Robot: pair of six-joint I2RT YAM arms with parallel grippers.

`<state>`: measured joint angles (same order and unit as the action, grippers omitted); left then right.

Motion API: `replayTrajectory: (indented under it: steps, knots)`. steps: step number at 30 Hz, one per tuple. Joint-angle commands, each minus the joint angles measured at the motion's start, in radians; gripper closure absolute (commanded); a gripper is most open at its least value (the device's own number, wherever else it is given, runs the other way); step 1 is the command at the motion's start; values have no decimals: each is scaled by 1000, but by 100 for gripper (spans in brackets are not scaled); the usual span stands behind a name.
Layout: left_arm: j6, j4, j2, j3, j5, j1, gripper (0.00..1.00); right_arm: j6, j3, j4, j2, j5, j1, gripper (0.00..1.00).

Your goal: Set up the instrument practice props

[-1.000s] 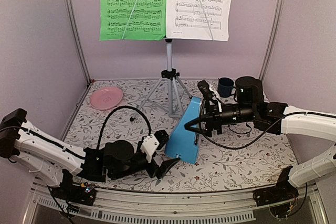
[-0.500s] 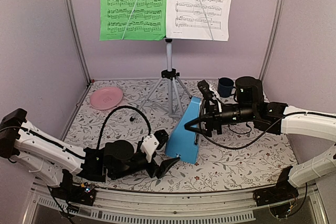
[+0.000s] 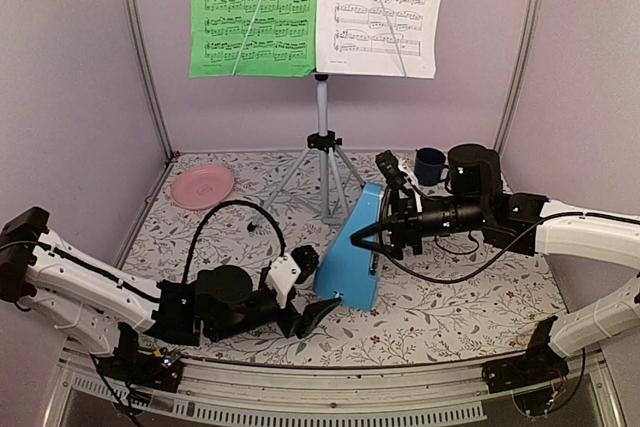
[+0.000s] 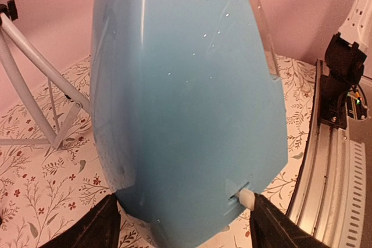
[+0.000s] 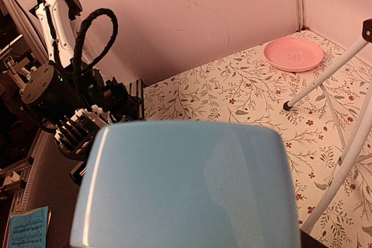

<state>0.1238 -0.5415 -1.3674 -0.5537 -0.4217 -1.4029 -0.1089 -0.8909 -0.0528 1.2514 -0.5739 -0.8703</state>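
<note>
The light-blue pyramid metronome [image 3: 350,259] is held tilted above mid-table. My right gripper [image 3: 384,231] is shut on its upper part; in the right wrist view the metronome [image 5: 186,190] fills the foreground and hides the fingers. My left gripper [image 3: 315,289] is open, its black fingers [image 4: 107,227] straddling the metronome's base [image 4: 186,114]; the right finger touches a small white tab there. The grey music stand on its silver tripod [image 3: 322,117] stands at the back, holding a green page [image 3: 255,12] and a white page [image 3: 380,12].
A pink plate [image 3: 202,187] lies at the back left, and also shows in the right wrist view [image 5: 293,54]. A dark blue mug [image 3: 430,165] stands back right behind my right arm. Tripod legs [image 4: 35,68] spread just behind the metronome. Purple walls enclose the table.
My left arm has shifted very slightly to the left. The metronome and my right gripper have not visibly moved.
</note>
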Motion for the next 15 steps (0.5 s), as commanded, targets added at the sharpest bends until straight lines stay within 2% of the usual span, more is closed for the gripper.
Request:
replayTrajectory:
  steps: [1, 15]
  knots:
    - [0, -21, 17, 17, 26, 12, 24, 1, -60, -90, -11, -4, -9, 80]
    - [5, -25, 20, 26, 40, 17, 25, -2, -63, -91, -7, -15, -9, 80]
